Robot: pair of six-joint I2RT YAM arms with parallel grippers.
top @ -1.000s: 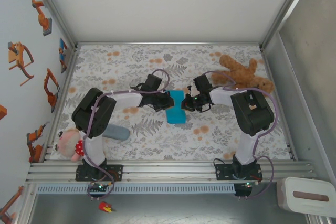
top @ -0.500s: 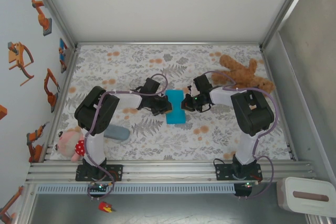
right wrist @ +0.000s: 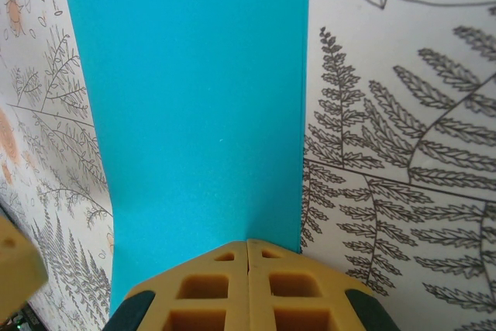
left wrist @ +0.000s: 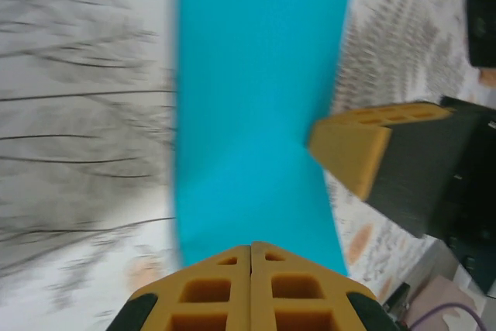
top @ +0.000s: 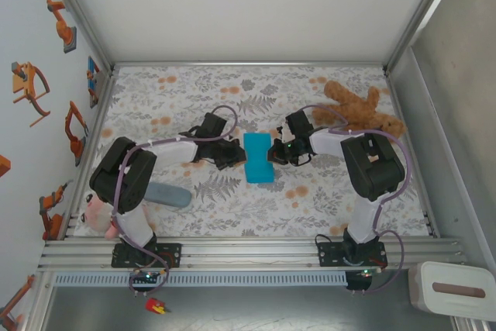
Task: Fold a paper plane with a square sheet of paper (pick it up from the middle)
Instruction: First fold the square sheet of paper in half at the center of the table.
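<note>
On the floral table point(top: 310, 199), the turquoise paper point(top: 258, 157) lies flat, oblong.

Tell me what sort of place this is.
Probably an enclosed test cell in a robotics lab. An aluminium-profile frame surrounds a work surface covered by a floral cloth, robot-arm stickers decorate the left wall, and props like a teddy bear lie about.

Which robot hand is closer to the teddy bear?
Right. The right gripper is beside the paper on the teddy bear side; the left gripper is across the paper.
</note>
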